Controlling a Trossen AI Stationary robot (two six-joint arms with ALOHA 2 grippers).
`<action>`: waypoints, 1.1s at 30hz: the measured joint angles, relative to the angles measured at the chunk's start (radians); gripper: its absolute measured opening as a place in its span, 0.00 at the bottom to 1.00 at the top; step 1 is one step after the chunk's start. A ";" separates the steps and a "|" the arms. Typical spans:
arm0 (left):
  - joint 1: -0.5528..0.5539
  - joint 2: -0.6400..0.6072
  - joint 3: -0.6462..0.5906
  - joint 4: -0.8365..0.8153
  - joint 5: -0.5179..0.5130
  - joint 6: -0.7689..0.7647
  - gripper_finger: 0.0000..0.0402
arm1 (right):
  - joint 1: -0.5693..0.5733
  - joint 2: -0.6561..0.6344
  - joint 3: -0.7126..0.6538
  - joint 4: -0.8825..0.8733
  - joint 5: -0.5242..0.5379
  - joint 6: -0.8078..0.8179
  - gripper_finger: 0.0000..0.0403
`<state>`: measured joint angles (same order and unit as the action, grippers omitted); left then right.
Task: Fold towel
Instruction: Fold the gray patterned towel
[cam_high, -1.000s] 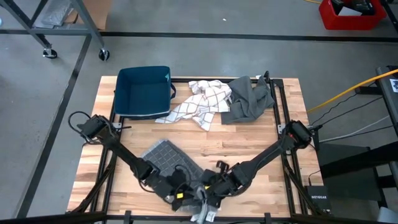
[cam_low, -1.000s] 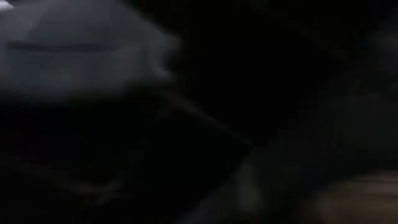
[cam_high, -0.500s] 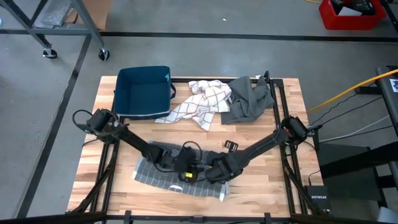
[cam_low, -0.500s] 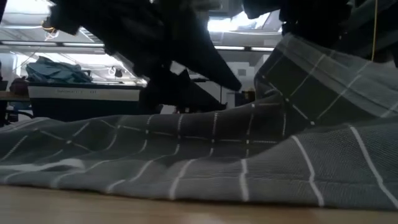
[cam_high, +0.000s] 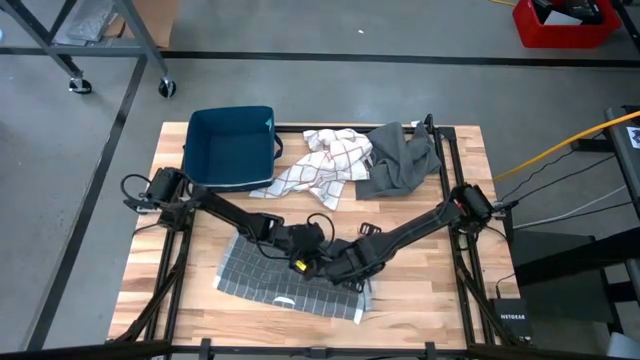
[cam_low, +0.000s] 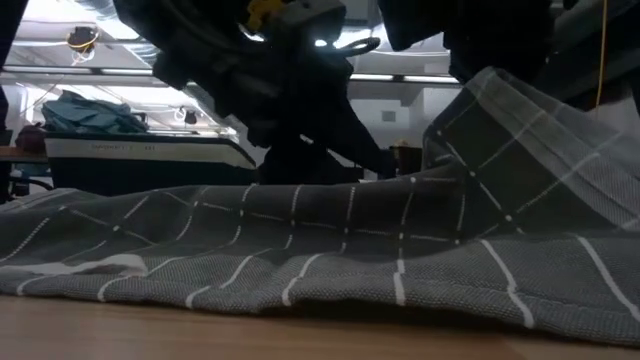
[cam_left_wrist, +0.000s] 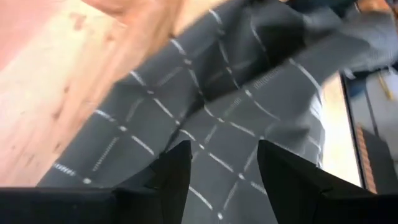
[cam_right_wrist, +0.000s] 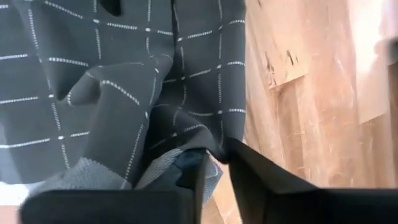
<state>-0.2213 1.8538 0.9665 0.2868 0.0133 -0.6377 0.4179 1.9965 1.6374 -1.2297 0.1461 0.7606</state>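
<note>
The towel (cam_high: 262, 278) at six o'clock is dark grey with thin white checks. At twelve: a navy bin (cam_high: 232, 147), a white cloth (cam_high: 320, 165) with dark, perhaps reddish, checks, and a plain grey cloth (cam_high: 398, 160).

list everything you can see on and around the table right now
checked towel: 1, dark grey with white lines, spread on the table's near middle, under both grippers
white towel: 1, white with dark checks, crumpled at the far middle
grey cloth: 1, plain grey, crumpled at the far right, beside the white towel
bin: 1, dark blue, far left of the table
table: 1, light wood with a black frame
red crate: 1, red, on the floor beyond the table's far right
yellow cable: 1, yellow, on the floor to the right
left gripper: 1, dark, open over the checked towel
right gripper: 1, dark, at the towel's edge with cloth between its fingers
</note>
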 joint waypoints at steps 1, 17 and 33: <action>0.004 0.000 0.000 -0.008 0.024 0.026 0.44 | -0.004 0.000 0.000 0.000 -0.013 0.005 0.23; 0.092 0.000 0.000 -0.157 0.149 0.543 0.44 | -0.026 0.000 -0.001 -0.007 -0.086 0.159 0.69; 0.117 0.000 0.000 -0.279 0.211 0.542 0.37 | -0.026 -0.065 -0.001 -0.074 -0.159 0.286 0.63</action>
<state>-0.1040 1.8542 0.9665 0.0074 0.2246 -0.0955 0.3922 1.9315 1.6363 -1.3039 -0.0129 1.0463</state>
